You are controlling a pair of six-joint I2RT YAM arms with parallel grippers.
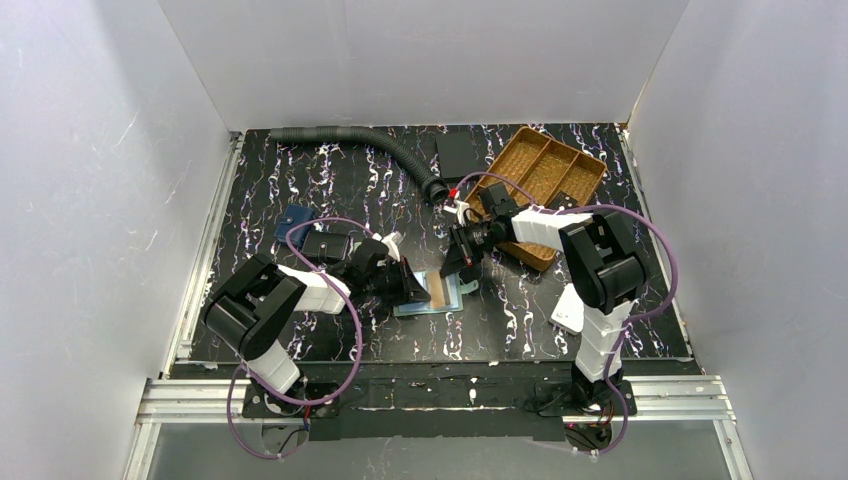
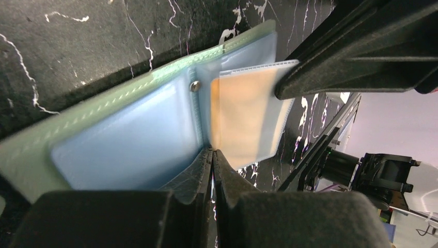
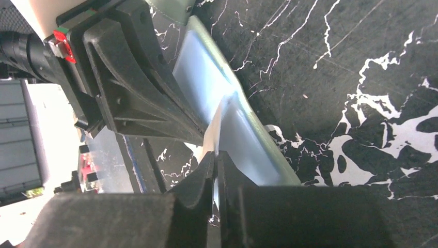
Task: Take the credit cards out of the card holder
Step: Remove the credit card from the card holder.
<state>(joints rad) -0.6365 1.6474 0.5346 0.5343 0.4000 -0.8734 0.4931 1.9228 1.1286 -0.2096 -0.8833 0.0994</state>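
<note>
The sage-green card holder (image 1: 432,303) lies open on the black marbled table between the two arms, its pale blue inside (image 2: 124,150) facing up. A tan credit card (image 2: 243,113) sits in a clear sleeve on its right half. The black card is hidden. My left gripper (image 2: 212,153) is shut on the holder's near edge at the fold (image 1: 408,287). My right gripper (image 3: 216,155) is shut on the thin pale edge of the tan card's sleeve. Its fingers (image 2: 356,51) reach in from the right in the left wrist view. The left gripper's fingers (image 3: 139,88) show in the right wrist view.
A brown divided tray (image 1: 545,172) stands at the back right and a black flat slab (image 1: 458,152) lies beside it. A black corrugated hose (image 1: 370,140) runs along the back. A navy pouch (image 1: 293,222) lies at the left and a white box (image 1: 568,308) at the right.
</note>
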